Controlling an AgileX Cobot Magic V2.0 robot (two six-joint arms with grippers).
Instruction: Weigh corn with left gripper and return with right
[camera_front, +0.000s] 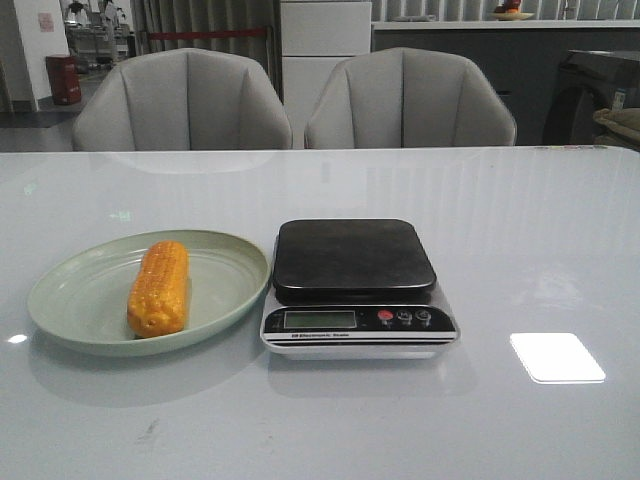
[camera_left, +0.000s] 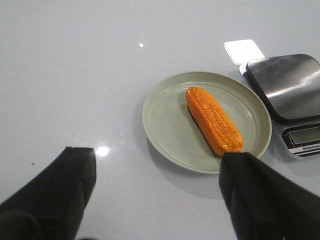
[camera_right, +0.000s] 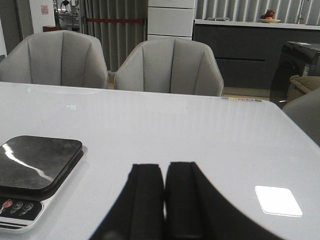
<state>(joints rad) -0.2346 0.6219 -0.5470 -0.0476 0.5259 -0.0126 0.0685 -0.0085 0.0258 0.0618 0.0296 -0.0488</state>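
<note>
One corn cob (camera_front: 159, 288) lies lengthwise on a pale green plate (camera_front: 70, 300), close to the table's (camera_front: 330, 430) near edge. Just to its right sits a kitchen scale (camera_front: 358, 288), platform bare. Above the table, the left gripper (camera_left: 155, 192) has its fingers spread wide; the right gripper (camera_right: 165, 195) has fingers nearly together, holding nothing. Two grey chairs (camera_front: 410, 100) stand beyond.

Scale (camera_front: 357, 285) shared across all views

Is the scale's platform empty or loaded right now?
Empty. The scale has a bare black platform in every view; the corn lies on the green plate beside it.
</note>
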